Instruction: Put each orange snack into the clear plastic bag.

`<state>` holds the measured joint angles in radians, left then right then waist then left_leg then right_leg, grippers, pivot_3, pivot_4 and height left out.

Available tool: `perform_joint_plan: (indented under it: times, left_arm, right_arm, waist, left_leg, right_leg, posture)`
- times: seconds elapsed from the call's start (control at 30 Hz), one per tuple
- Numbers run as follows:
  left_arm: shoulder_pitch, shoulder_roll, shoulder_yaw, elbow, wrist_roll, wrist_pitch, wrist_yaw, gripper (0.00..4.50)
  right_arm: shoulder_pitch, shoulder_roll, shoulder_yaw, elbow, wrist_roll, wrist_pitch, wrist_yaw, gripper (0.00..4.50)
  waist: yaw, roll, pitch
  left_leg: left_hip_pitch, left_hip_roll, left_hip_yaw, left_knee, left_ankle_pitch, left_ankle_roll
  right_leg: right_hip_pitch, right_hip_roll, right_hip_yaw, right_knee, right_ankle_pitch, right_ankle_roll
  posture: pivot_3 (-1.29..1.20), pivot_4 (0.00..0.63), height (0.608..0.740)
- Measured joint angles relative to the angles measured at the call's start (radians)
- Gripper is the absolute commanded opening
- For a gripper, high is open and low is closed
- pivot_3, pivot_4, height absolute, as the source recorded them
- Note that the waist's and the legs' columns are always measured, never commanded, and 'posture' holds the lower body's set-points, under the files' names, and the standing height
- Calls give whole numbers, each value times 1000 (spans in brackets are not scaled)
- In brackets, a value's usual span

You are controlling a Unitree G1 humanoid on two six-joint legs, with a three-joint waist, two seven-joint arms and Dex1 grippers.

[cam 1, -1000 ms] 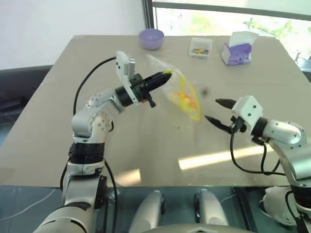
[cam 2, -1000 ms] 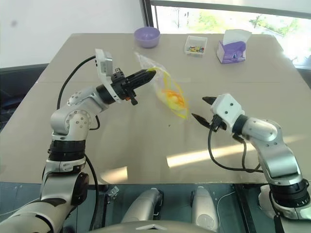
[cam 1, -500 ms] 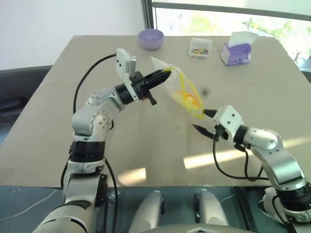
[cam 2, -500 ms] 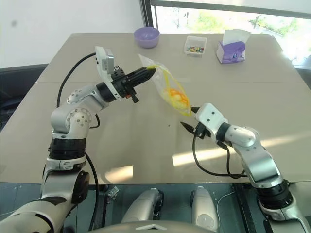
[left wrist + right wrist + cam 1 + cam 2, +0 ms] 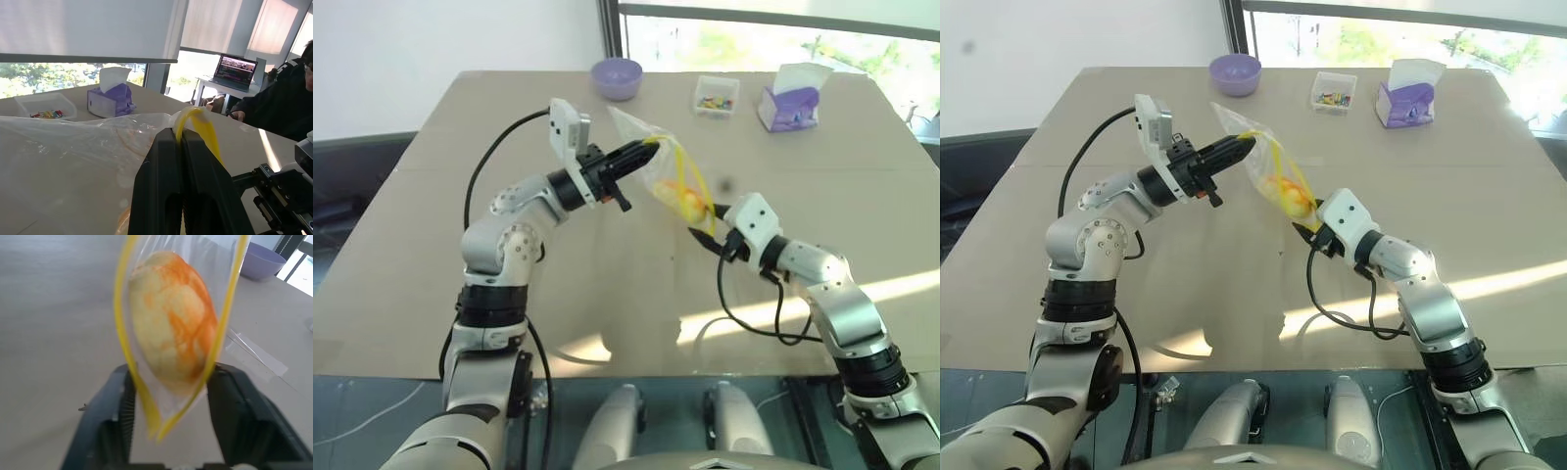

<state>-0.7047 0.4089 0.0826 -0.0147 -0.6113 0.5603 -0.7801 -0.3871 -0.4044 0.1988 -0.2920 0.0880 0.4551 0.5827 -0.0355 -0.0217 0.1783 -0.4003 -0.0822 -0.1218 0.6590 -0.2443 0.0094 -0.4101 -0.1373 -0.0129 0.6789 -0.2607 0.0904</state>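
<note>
One orange snack (image 5: 176, 318) is showing, sitting inside one clear plastic bag (image 5: 671, 171). Beyond the bag, three more things are lining the far table edge (one apiece): purple bowl (image 5: 618, 77), small clear box (image 5: 717, 97), tissue box (image 5: 792, 102).

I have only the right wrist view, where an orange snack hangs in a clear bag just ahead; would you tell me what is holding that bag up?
Observer: The left gripper holds it, jaws shut on the yellow seal strip at the top of the clear plastic bag.
Operator: Thank you. Is the bag resting on the table?
Observer: No, it hangs clear of the table, with the orange snack low inside and the right gripper at its bottom end.
Operator: What stands further back?
Observer: A small clear box of colourful bits and a purple tissue box stand near the far edge.
</note>
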Motion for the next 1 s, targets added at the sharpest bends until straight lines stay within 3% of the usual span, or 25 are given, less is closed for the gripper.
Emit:
perform_joint_plan:
  times: [0.07, 0.1, 0.63, 0.83, 1.0]
  left_arm:
    - [0, 0, 0, 0, 0, 0, 1, 0]
    - [0, 0, 0, 0, 0, 0, 1, 0]
    - [0, -2, -13, 7, 19, 0, -1, 0]
    - [2, -7, -52, 37, 64, -11, -2, 0]
    - [17, -23, -100, 34, 116, -64, -6, 0]
  right_arm:
    - [0, 0, 0, 0, 1, 1, 0, 114]
    - [0, 0, 0, 0, 2, 1, 0, 43]
    - [13, -143, -56, -26, 2, 10, 26, 43]
    - [-19, -337, -59, -17, -98, -90, 67, 43]
    - [-142, -465, -73, 59, -183, -179, 77, 43]
  waist:
    - [0, 0, 0]
    - [0, 0, 0]
    - [1, 0, 0]
    - [1, 0, 0]
    - [1, 0, 0]
  left_leg:
    - [0, 0, 0, 0, 0, 0]
    - [0, 0, 0, 0, 0, 0]
    - [0, 0, 0, 0, 0, 0]
    - [0, 0, 1, 0, 0, 0]
    - [0, 0, 2, 0, 0, 0]
  right_leg:
    - [0, 0, 0, 0, 0, 0]
    - [0, 0, 0, 1, 0, 0]
    - [0, 0, 0, 0, 0, 0]
    - [0, 0, 0, 0, 0, 0]
    - [0, 0, 1, -1, 0, 0]
  posture:
    - [0, 150, 740]
    - [0, 150, 740]
    - [0, 150, 740]
    - [0, 150, 740]
    - [0, 150, 740]
